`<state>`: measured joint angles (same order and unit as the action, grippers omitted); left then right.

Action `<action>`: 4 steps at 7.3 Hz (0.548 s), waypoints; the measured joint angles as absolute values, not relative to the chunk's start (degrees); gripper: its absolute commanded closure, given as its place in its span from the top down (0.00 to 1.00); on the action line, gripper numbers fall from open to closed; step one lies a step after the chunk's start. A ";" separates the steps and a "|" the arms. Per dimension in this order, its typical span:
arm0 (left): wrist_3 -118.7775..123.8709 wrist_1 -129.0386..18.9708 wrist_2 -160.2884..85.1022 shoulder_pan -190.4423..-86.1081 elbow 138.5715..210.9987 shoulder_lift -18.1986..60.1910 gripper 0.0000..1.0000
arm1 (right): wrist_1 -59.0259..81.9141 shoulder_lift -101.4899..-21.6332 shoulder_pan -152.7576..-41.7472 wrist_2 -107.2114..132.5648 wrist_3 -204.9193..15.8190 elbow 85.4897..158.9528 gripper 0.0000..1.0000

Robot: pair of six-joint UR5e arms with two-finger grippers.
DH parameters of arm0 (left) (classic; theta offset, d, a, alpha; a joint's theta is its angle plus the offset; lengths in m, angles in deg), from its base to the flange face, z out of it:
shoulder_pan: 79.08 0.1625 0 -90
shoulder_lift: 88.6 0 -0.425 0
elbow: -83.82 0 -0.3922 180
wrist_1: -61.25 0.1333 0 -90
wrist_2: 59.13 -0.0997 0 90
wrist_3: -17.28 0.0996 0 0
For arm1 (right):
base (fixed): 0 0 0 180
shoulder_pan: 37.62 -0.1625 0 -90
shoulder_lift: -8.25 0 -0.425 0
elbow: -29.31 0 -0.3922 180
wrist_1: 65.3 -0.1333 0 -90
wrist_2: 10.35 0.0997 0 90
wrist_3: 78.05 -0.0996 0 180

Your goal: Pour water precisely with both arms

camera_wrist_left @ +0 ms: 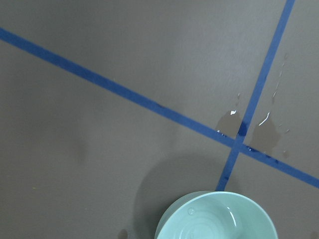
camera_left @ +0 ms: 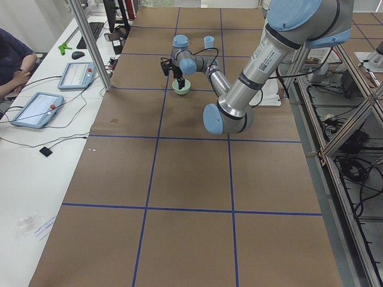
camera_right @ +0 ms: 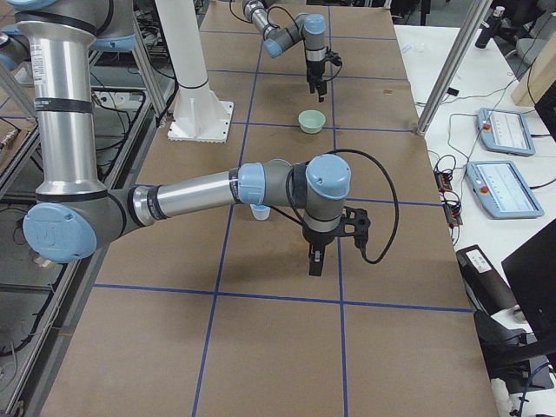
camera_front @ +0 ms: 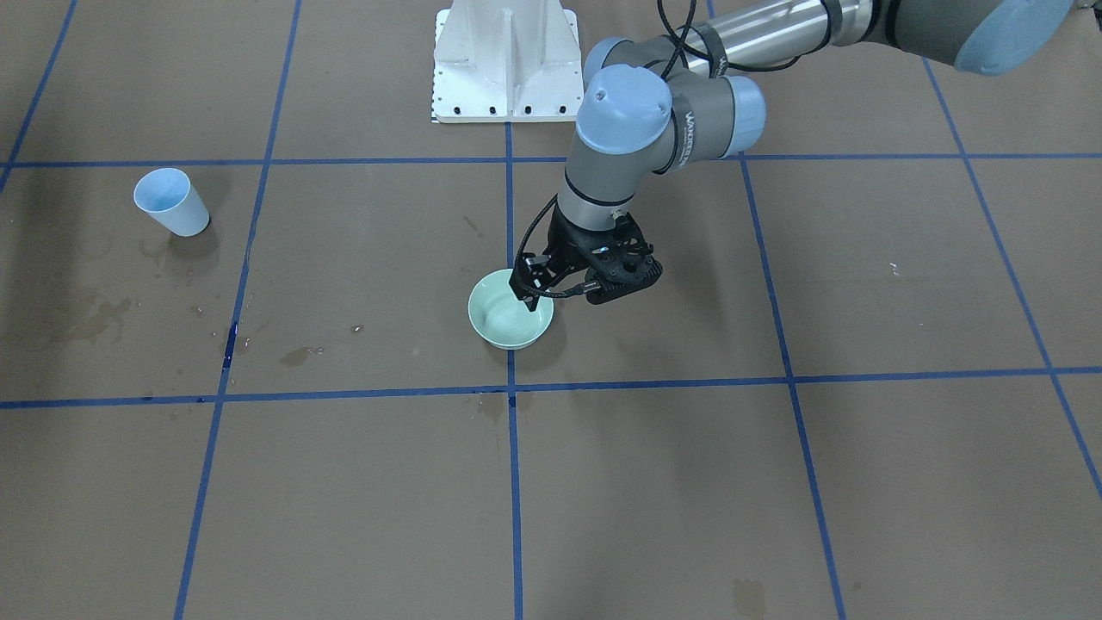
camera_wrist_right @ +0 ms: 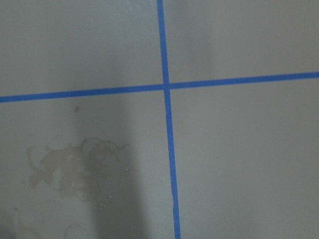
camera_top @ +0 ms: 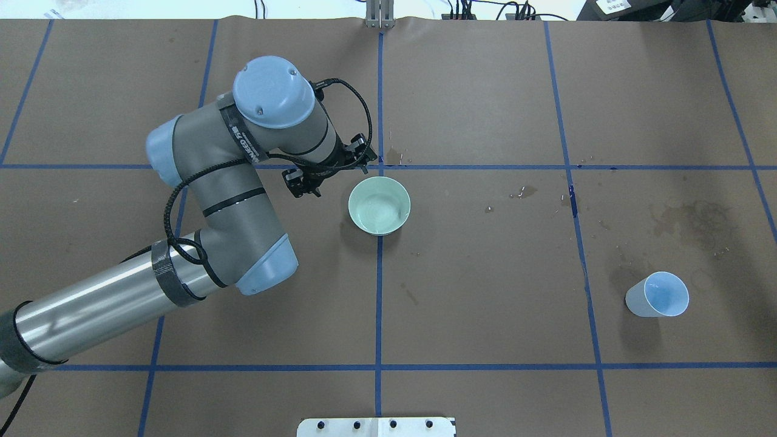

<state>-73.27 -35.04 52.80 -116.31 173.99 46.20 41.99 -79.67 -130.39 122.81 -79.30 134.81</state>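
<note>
A pale green bowl (camera_front: 510,308) stands near the table's middle, on a blue tape line. Faint ripples and a glint inside it (camera_wrist_left: 232,216) suggest water. A pale blue cup (camera_top: 658,295) stands upright far off on the robot's right. My left gripper (camera_front: 527,297) hovers just beside the bowl's rim on the robot's left. It seems wide open and empty, and it also shows in the overhead view (camera_top: 306,189). My right gripper (camera_right: 314,261) shows only in the exterior right view, pointing down over bare paper past the cup. It is wide open.
The brown paper carries blue tape grid lines, dark dried stains (camera_top: 692,221) near the cup, and small wet puddles (camera_wrist_left: 264,132) just beyond the bowl. The white ribbed pedestal (camera_front: 506,60) stands at the robot's side of the table.
</note>
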 measured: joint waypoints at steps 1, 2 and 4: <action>-71.62 -31.49 53.33 -117.43 176.70 46.17 1.00 | 43.50 -80.11 -130.37 122.92 -80.82 138.26 0.99; -70.78 -29.53 53.54 -118.13 178.29 46.15 1.00 | 44.30 -82.46 -130.17 122.91 -85.14 143.89 0.99; -70.40 -28.39 53.55 -118.71 179.35 46.08 1.00 | 44.47 -92.42 -129.55 119.87 -92.93 158.81 1.00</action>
